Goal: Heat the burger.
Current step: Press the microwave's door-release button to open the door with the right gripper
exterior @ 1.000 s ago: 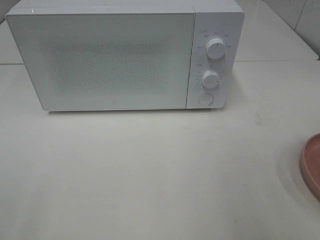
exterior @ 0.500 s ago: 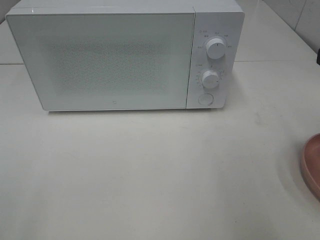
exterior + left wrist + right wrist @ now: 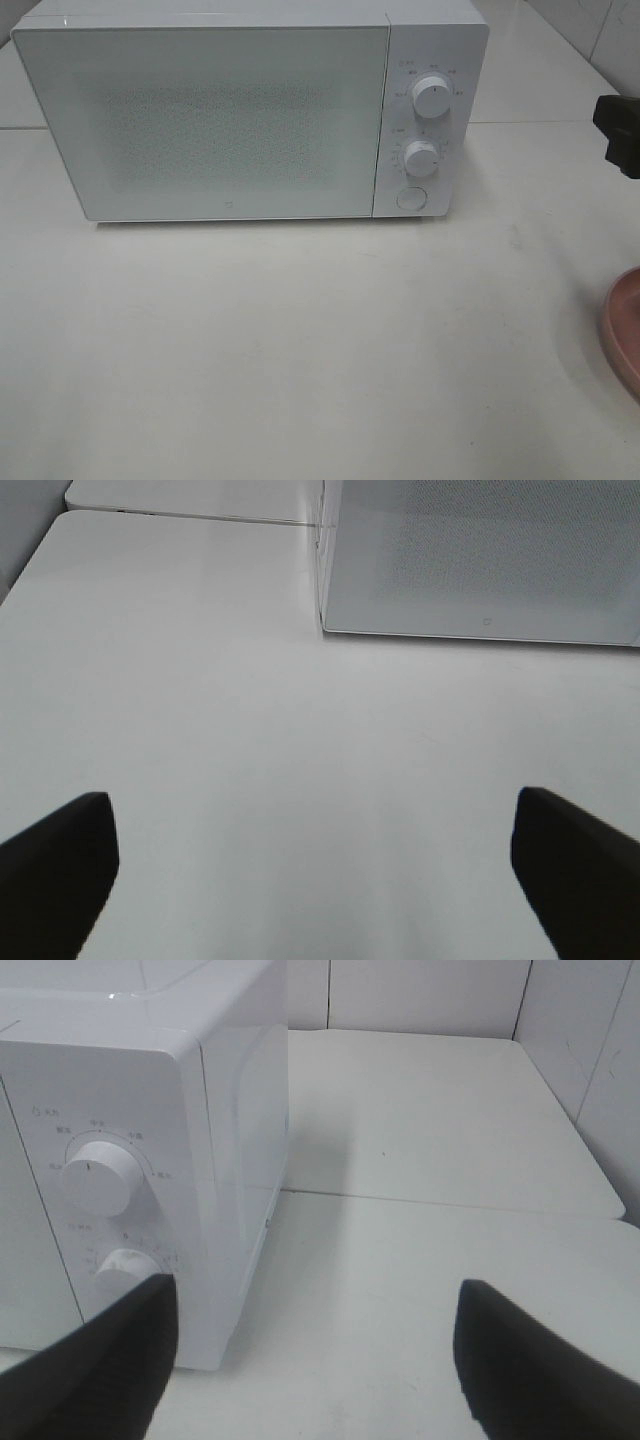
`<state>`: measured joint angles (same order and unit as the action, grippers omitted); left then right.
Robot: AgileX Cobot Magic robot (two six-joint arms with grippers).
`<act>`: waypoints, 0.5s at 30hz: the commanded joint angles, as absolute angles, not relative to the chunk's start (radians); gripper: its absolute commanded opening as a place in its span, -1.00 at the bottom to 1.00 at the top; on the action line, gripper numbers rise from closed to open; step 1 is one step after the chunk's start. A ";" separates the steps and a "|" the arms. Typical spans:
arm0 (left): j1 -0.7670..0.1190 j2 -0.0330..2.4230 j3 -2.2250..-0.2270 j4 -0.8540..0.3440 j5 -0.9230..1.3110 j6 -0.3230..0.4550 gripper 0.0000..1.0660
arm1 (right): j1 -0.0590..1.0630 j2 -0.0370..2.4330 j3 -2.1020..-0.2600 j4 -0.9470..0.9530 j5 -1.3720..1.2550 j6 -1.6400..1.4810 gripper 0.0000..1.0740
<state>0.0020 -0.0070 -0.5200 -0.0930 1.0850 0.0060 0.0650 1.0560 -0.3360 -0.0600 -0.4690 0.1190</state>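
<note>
Small grey characters ring the upper dial point(image 3: 100, 1175) and lower dial point(image 3: 125, 1265) of the white microwave point(image 3: 430, 60), and a tiny square mark point(image 3: 487, 621) sits low on its door point(image 3: 200, 120), all too small to read.

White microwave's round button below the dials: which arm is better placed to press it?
Right, likely: the right gripper faces the dial panel of the white microwave; the left gripper faces its door corner.

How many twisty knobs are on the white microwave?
2. The upper knob sits high on the right end of the microwave; the lower knob is just beneath it. The flat round button under them is no knob. None seems hidden.
</note>
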 commanded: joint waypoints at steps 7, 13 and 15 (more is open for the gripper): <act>-0.003 -0.028 -0.518 -0.094 1.071 0.006 0.87 | 0.103 1.151 -0.249 0.022 -0.739 0.078 0.37; -0.003 -0.028 -0.518 -0.094 1.071 0.006 0.87 | 0.259 1.233 -0.224 0.242 -0.813 -0.128 0.37; -0.003 -0.028 -0.518 -0.094 1.071 0.006 0.87 | 0.341 1.277 -0.224 0.332 -0.839 -0.200 0.37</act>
